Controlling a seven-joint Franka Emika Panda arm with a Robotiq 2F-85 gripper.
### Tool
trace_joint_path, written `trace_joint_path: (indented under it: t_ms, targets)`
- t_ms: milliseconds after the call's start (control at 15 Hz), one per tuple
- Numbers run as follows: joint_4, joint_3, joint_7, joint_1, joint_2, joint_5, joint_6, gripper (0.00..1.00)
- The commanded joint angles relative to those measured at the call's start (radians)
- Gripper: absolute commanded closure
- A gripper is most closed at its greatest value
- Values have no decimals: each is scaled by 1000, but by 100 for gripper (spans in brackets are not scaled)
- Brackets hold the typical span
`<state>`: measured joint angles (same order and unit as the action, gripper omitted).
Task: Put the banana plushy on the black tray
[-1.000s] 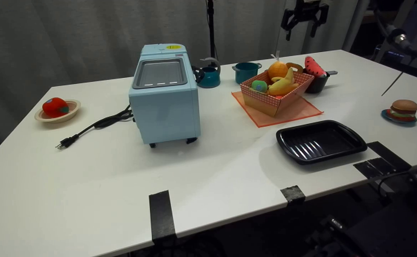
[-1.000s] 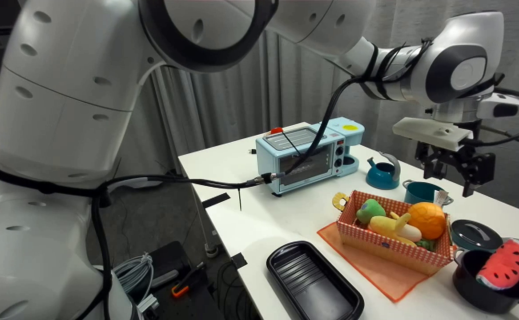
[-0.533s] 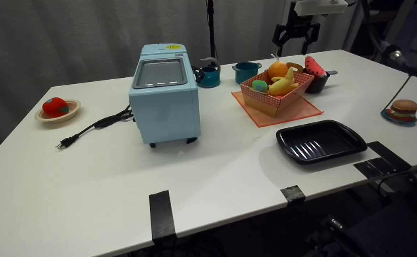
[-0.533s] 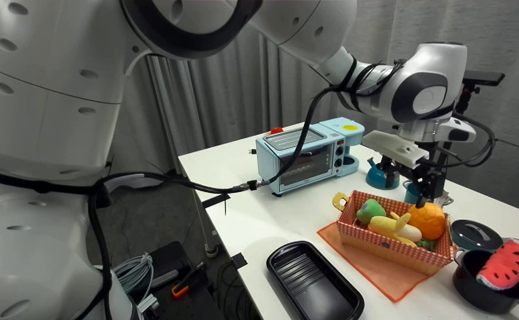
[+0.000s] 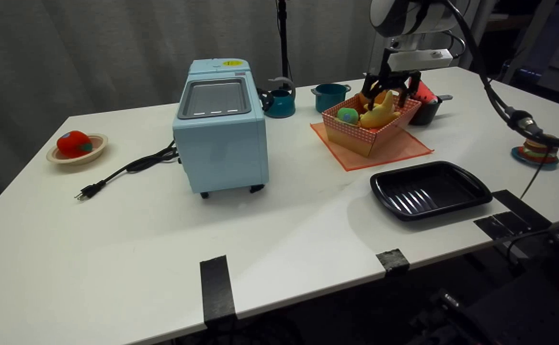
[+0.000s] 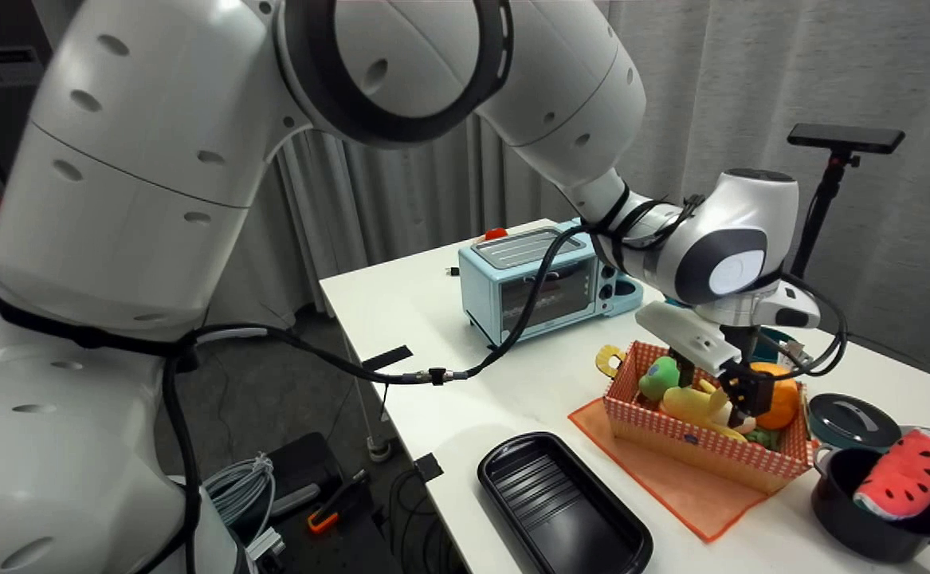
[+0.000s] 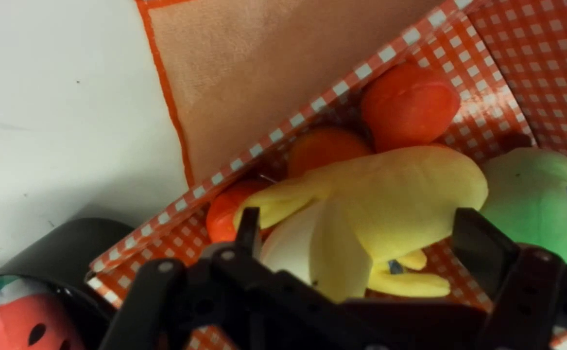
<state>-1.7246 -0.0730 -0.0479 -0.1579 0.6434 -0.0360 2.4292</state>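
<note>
The pale-yellow, curved soft toy banana [image 7: 404, 189] lies inside the rectangular orange-brown basket [image 6: 696, 451] with red-and-white checked lining, straight below the black two-fingered gripper [image 7: 356, 216]. The gripper points downward, its fingers spread wide: in the wrist view one tip shows against the banana's outer flap, and the other stands beside its thick rounded end. Whether either touches it cannot be told. Just past that second finger sits a rounded pale-green soft toy [image 7: 531, 194], and at one side of the gap between the fingers, along the basket's wall, lies a smooth red toy fruit [image 7: 407, 107]. A round bright-orange soft toy fruit [image 6: 783, 402] is partly hidden by the gripper in both exterior views. Beneath the basket, under the gripper, spreads a flat orange cloth [image 6: 676, 484]. To the gripper's right in both exterior views, a round black pot [image 6: 863, 534] holds a red plush watermelon slice [image 6: 903, 474]. The flat black rectangular tray [image 5: 432, 191], round-cornered and ribbed, rests on the white table [image 5: 284, 244], lower than the gripper and well apart from it, near the table's edge.
</note>
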Motion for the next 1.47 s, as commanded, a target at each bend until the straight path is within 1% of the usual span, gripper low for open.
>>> trace_joint_path:
  t_ms: [0, 67, 133, 200, 267, 333, 400, 467, 600, 733, 800, 867, 1000, 1067, 1400]
  targets:
    - [63, 2, -4, 5, 88, -16, 42, 0]
    - [105, 4, 1, 1, 120, -17, 31, 0]
    - [104, 1, -5, 8, 131, -12, 50, 9]
    - [111, 0, -12, 12, 142, -11, 58, 28]
    - [122, 2, -10, 11, 153, -12, 61, 34]
    - [138, 7, -5, 5, 159, -19, 52, 44]
    - [141, 9, -4, 3, 162, -21, 51, 51]
    - [129, 9, -4, 3, 153, -22, 60, 59]
    - [102, 14, 3, -6, 128, -29, 63, 73]
    - [48, 19, 19, -16, 79, -38, 68, 85]
    - [13, 22, 28, -23, 48, -45, 76, 93]
    - [-17, 24, 36, -30, 21, -52, 84, 98]
    - [-94, 26, 51, -42, -48, -66, 103, 100]
    - [-134, 26, 59, -48, -84, -73, 116, 98]
    - [-366, 40, 129, -81, -289, -130, 207, 98]
